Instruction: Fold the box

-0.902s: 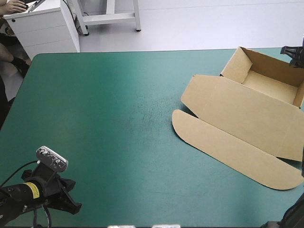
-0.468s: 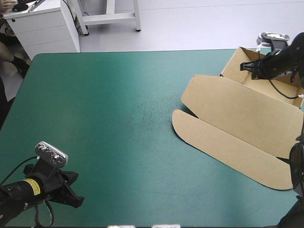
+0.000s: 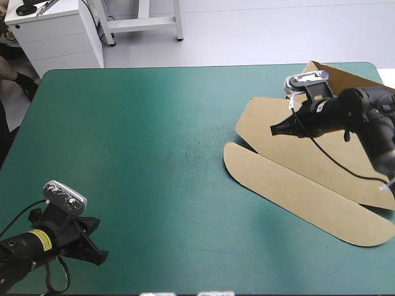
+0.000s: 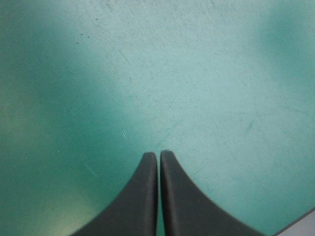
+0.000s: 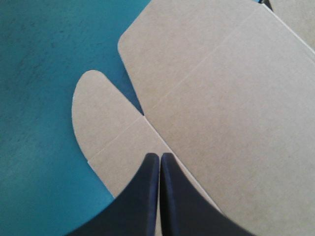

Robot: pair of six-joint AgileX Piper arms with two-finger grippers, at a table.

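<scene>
The box (image 3: 290, 179) lies open by the desk's (image 3: 154, 154) right edge, the right end effector (image 3: 274, 129) pinched together above its flat lid (image 3: 278, 151), the left end effector (image 3: 99, 256) likewise together near the near left corner.

The surface (image 3: 154, 123) wears a teal-green cover (image 3: 92, 142), its far left corner rounded. Faint dark scuffing (image 3: 197, 145) marks its middle, and close up fine pale scratches (image 4: 123, 54) cross it. Beyond the far edge stand a white cabinet (image 3: 58, 37) and what may be a white metal frame (image 3: 145, 21).
</scene>
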